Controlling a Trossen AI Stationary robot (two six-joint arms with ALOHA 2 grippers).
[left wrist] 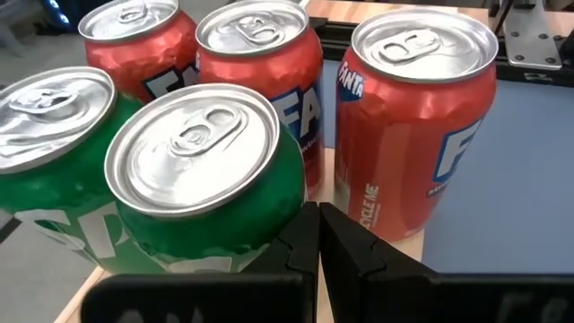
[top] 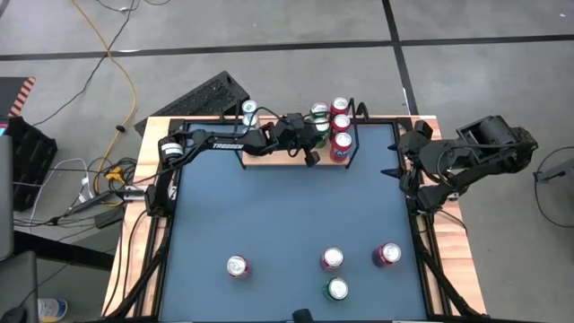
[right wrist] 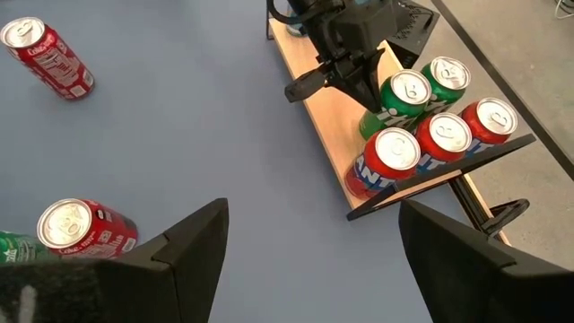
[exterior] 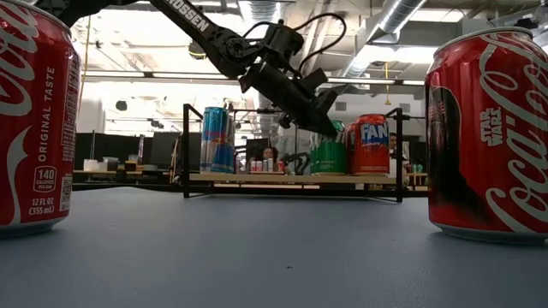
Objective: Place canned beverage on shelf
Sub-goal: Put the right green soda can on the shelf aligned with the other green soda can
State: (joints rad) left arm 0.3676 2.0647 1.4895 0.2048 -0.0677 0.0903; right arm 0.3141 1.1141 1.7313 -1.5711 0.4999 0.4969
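1. The shelf [top: 291,154] is standing at the far edge of the table [top: 287,215], and several cans are standing on it: three red Fanta cans [top: 341,144], two green cans [top: 320,114] and a row of blue cans at the shelf's left end.
2. Four more cans are resting near the table's front edge – three red Coca-Cola cans [top: 238,266] and one green can [top: 337,289].
3. The left gripper [top: 311,158] is hanging at the shelf's front edge, just beside the front green can [left wrist: 193,170]; its fingers [left wrist: 300,256] are pressed together and are pinching nothing.
4. The right gripper [right wrist: 309,238] is waiting over the table's right edge with its fingers spread wide – holding nothing.
5. The left wrist view is showing the can tops from close; the low view is showing the blue cans standing upright, well apart from the others.
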